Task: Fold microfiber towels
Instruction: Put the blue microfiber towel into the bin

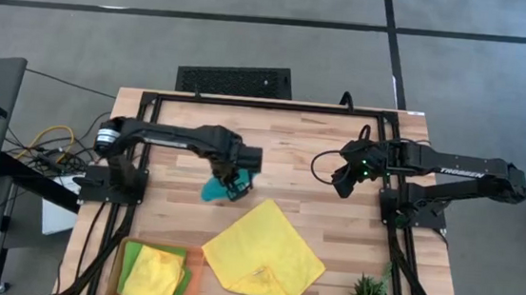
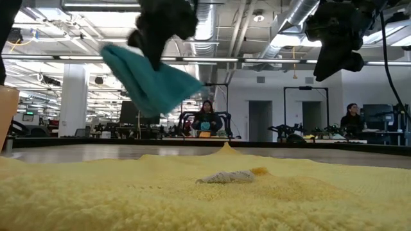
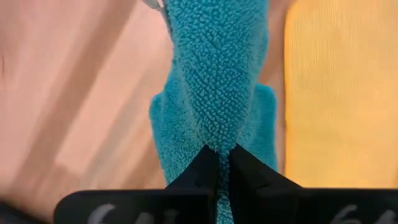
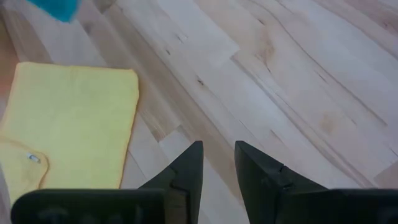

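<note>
Here the left gripper, pinching the teal towel by seemingly little cloth, could drop it onto the yellow towel beside it.

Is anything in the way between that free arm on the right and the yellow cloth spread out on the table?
Nothing visible. The right tool hangs open over bare table, apart from the spread yellow towel. The left tool is shut on the teal towel, lifted off to one side, not between them.

Overhead, table-level and both wrist cameras share the yellow towel.
</note>
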Motion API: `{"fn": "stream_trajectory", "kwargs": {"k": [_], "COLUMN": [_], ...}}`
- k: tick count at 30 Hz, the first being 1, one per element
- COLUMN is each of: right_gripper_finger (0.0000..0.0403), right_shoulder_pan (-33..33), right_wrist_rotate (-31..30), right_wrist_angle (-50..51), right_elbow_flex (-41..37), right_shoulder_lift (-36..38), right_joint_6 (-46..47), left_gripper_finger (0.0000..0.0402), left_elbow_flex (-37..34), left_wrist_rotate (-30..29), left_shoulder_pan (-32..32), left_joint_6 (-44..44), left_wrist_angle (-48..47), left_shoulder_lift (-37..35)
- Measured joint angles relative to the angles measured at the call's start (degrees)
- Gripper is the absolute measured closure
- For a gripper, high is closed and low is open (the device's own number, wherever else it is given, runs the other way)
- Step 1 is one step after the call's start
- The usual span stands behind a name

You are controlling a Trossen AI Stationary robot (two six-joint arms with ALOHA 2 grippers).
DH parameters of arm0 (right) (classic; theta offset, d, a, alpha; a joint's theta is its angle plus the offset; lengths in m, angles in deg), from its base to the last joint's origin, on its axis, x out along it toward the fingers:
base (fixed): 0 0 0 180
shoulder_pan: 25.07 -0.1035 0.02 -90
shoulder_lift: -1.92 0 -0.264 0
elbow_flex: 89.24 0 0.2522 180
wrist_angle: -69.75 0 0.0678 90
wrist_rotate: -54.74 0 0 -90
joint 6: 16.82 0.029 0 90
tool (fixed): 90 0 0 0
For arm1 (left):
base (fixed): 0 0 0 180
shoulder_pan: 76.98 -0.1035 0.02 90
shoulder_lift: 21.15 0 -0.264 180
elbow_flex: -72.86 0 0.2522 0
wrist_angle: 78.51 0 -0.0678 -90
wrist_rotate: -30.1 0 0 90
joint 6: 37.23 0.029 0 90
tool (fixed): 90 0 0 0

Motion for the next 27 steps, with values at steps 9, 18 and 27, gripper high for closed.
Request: {"fn": "stream_trajectory", "kwargs": {"k": [9,18,27], "right_gripper_finger": [0.0287,0.0287,0.0287], "right_shoulder_pan": [0.0,0.0,-1.3], "right_wrist_rotate": [0.0,1.1,1.1], "right_wrist_angle": [0.0,-0.5,-2.0], "right_elbow_flex": [0.0,0.0,0.0], "right_shoulder_lift": [0.0,0.0,0.0], "right_joint_6": [0.0,-0.1,-0.1], "left_gripper_finger": [0.0401,0.0401,0.0401], "left_elbow_flex": [0.0,0.1,-4.1], "left_wrist_rotate": [3.1,8.4,16.9], "left_shoulder_pan": [11.7,27.1,39.6], "left_joint_6": [-16.8,-36.0,-54.6], "left_wrist_angle": [-12.0,-11.6,-11.4], "left_shoulder_lift": [-6.5,-8.0,-7.5]}}
